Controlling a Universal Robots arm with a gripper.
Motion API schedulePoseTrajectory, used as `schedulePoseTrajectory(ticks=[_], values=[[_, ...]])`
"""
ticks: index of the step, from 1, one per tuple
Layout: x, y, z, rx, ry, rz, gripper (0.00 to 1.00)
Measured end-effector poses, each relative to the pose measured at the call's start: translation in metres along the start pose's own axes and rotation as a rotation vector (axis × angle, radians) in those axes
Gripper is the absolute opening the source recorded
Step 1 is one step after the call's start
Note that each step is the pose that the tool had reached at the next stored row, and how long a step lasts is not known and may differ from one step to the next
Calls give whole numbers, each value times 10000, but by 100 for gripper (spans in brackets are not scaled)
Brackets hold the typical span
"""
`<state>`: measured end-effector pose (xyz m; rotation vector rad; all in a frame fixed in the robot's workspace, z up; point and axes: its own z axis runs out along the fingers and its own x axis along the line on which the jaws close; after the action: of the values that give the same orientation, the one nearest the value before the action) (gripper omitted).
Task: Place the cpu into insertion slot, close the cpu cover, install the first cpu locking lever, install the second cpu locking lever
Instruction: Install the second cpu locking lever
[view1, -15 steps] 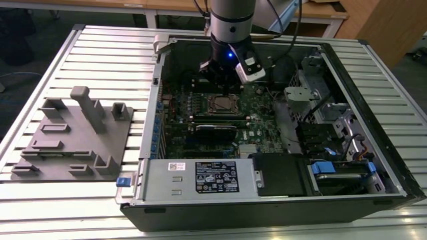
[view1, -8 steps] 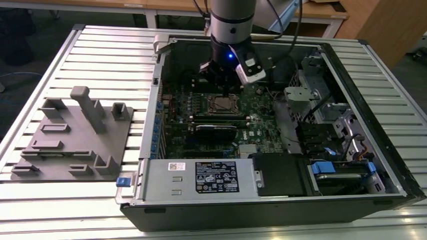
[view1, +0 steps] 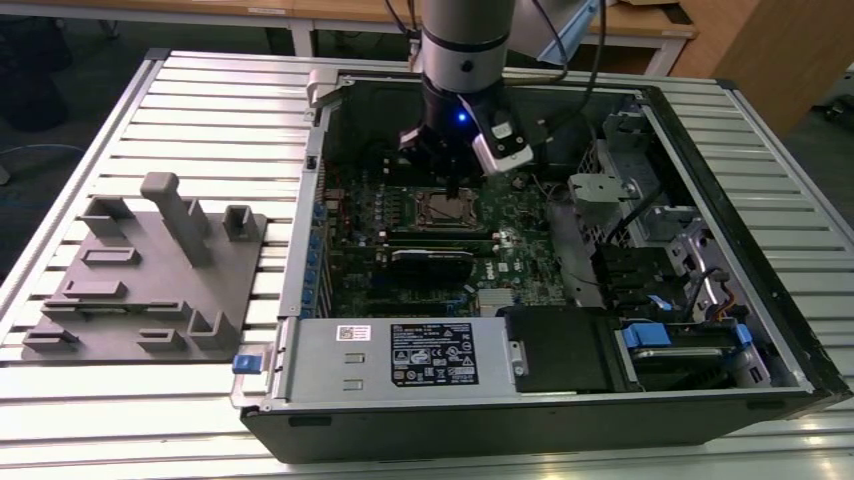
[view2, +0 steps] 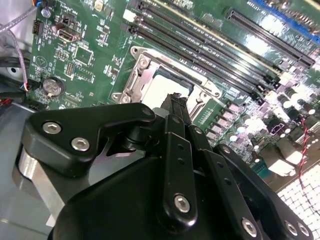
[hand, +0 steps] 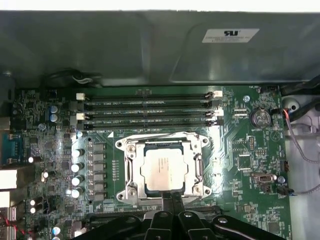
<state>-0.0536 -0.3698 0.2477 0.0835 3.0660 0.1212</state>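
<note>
Fingers (hand: 171, 196) at cpu cover (hand: 131, 172); green motherboard (hand: 240, 145) inside case.

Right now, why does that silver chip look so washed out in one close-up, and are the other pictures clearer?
In the second wrist view, glare whitens the cpu and the board's far corner. In the first wrist view the cpu is evenly lit inside the cpu cover. In the exterior view the gripper hangs over the shaded insertion slot.
</note>
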Motion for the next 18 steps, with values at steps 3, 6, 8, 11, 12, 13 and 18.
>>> schedulePoseTrajectory(ticks=[3, 6, 8, 11, 12, 13, 18], values=[[-1, -24, -2, 0, 0, 0, 11], [-3, -50, -4, 2, -1, 0, 11], [-4, -67, -5, 3, -1, -1, 11], [-4, -85, -6, 6, -1, 0, 11], [-5, -88, -7, 8, -1, 0, 11], [-5, -91, -6, 8, -1, 0, 11], [11, -99, -2, 14, -1, -1, 11]])
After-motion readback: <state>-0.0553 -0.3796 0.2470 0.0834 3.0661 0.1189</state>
